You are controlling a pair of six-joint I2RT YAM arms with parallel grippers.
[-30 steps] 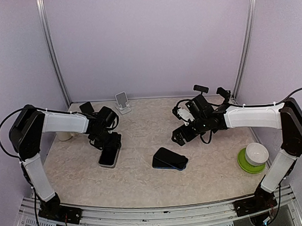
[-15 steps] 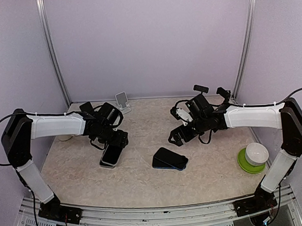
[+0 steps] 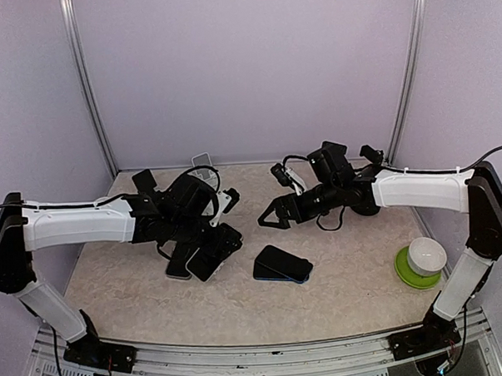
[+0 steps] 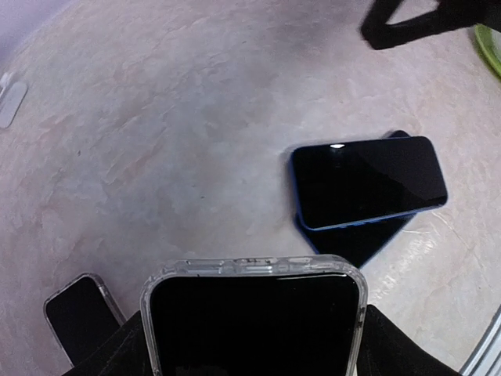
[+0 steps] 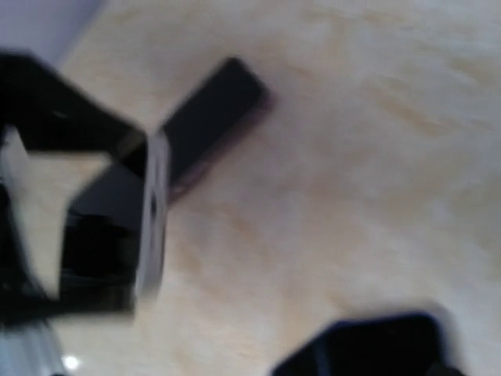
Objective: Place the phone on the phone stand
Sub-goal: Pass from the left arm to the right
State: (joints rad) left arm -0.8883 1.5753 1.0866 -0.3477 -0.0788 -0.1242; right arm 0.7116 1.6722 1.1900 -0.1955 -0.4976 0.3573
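Observation:
My left gripper (image 3: 218,246) is shut on a black phone in a clear case (image 3: 211,256), held off the table left of centre. In the left wrist view this phone (image 4: 254,313) fills the bottom, clamped by its sides between my black fingers (image 4: 403,348). The white phone stand (image 3: 201,159) is at the back of the table, partly hidden behind my left arm. My right gripper (image 3: 271,220) hangs open and empty above the middle, to the right of the held phone. The blurred right wrist view shows the held phone (image 5: 153,223) edge-on; its own fingers do not show.
A second dark phone (image 3: 179,263) lies on the table just left of the held one. A blue phone (image 3: 281,264) lies on a dark flat thing right of centre. At the right edge a white bowl (image 3: 424,254) sits on a green plate (image 3: 407,274).
My left arm has lifted the cased phone and carried it right, toward the middle, leaving another phone behind. My right gripper has swung left, still open.

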